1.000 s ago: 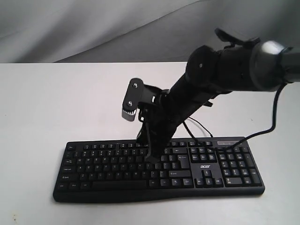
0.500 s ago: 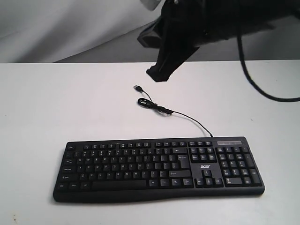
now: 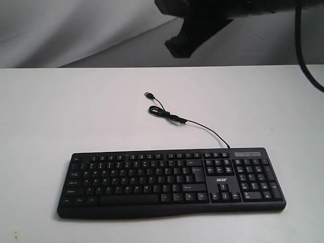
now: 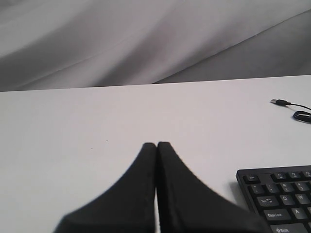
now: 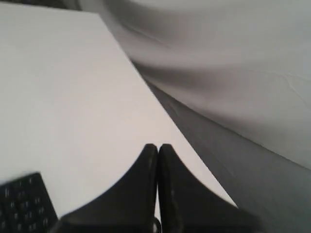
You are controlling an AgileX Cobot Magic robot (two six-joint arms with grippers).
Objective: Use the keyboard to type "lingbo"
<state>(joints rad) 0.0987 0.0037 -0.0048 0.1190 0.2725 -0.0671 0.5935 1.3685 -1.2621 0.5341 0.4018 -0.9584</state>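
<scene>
Both pinched together and empty, your right gripper (image 3: 178, 48) hangs high behind the keyboard's (image 3: 172, 182) long back edge, your left gripper (image 4: 156, 145) off its Esc end.

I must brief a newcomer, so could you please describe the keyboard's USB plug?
On the white table lies a black keyboard. A thin cable leaves its back edge, curls once and ends at the plug, a small stub with a pale tip, lying alone at the cable's far end.
</scene>
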